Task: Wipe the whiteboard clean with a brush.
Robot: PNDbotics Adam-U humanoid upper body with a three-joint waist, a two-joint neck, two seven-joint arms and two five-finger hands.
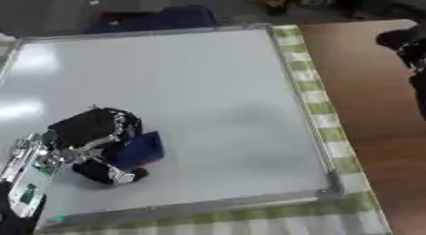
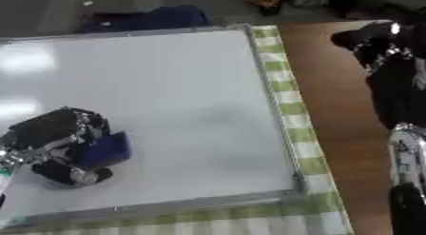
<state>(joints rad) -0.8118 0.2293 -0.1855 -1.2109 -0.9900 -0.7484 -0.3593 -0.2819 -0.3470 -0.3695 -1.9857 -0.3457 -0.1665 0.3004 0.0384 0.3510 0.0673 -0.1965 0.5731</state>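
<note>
Two hands, left hand (image 1: 93, 142) curled round blue brush (image 1: 141, 149) on whiteboard (image 1: 208, 86), right hand (image 2: 374, 41) raised, fingers unclear

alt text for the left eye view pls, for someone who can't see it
The robot's left hand curls round a blue brush pressed on the lower left of a whiteboard that looks clean. The board lies on a green checked cloth over a brown table.
</note>
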